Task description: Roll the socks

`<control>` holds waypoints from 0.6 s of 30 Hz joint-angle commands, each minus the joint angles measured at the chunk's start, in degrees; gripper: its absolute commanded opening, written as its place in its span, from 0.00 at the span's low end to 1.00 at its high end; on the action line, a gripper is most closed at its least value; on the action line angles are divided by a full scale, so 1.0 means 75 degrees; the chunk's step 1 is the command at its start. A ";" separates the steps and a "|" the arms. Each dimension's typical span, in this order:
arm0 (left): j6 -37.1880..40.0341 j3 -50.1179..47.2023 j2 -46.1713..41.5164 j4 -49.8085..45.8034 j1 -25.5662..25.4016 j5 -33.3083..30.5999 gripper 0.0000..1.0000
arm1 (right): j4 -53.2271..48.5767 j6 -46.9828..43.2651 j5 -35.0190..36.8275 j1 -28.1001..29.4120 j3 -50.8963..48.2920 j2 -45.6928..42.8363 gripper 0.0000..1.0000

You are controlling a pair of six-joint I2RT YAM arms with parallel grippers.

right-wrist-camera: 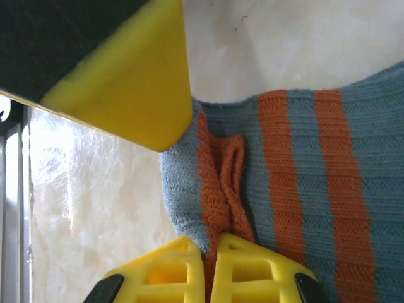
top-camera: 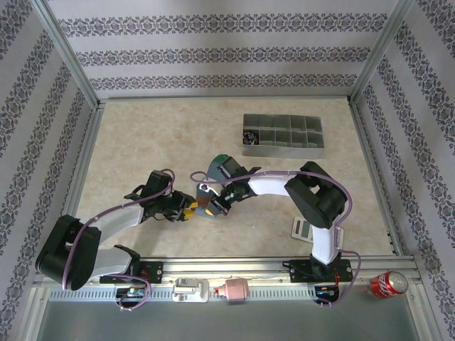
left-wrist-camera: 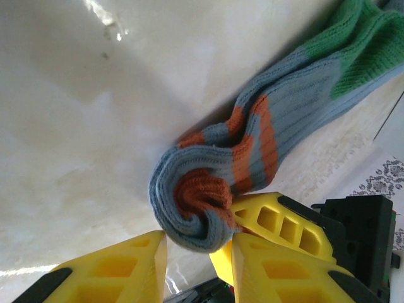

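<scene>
Left wrist view: blue sock [left-wrist-camera: 284, 101] part-rolled, its roll [left-wrist-camera: 196, 202] between parted jaws of the left gripper [left-wrist-camera: 197, 243].
Grip there cannot be told; right gripper [right-wrist-camera: 208, 243] pinches an orange fold [right-wrist-camera: 230, 170], and early release risks unrolling.

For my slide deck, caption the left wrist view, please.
Left claw flanking the rolled, orange-striped end of the blue sock on the pale table.

One sock [left-wrist-camera: 290, 101], blue with orange stripes and a green toe, on the near side of the divided tray [top-camera: 282, 150]. One such tray. Two arms, left arm [top-camera: 106, 224] and right arm [top-camera: 313, 199], nearer than the tray. Two grippers: left gripper [left-wrist-camera: 196, 245], right gripper [right-wrist-camera: 211, 251]. One grey calculator [top-camera: 301, 229], nearer than the tray. One red can [top-camera: 387, 284], nearer still and past the tray's right end.
</scene>
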 commanded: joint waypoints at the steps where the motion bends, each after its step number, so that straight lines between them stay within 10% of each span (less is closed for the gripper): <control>1: 0.0185 -0.0101 0.0307 0.0652 -0.0178 0.0016 0.31 | -0.0942 0.0235 -0.0045 -0.0198 -0.0155 0.0468 0.00; 12: 0.0470 -0.0061 0.1438 0.1425 -0.0355 -0.0379 0.37 | -0.1347 0.0507 -0.0496 -0.0489 0.0352 0.1016 0.00; 18: 0.0609 -0.0009 0.1926 0.0649 -0.0371 -0.0700 0.00 | -0.1197 0.0262 -0.0152 -0.0437 0.0208 0.0670 0.00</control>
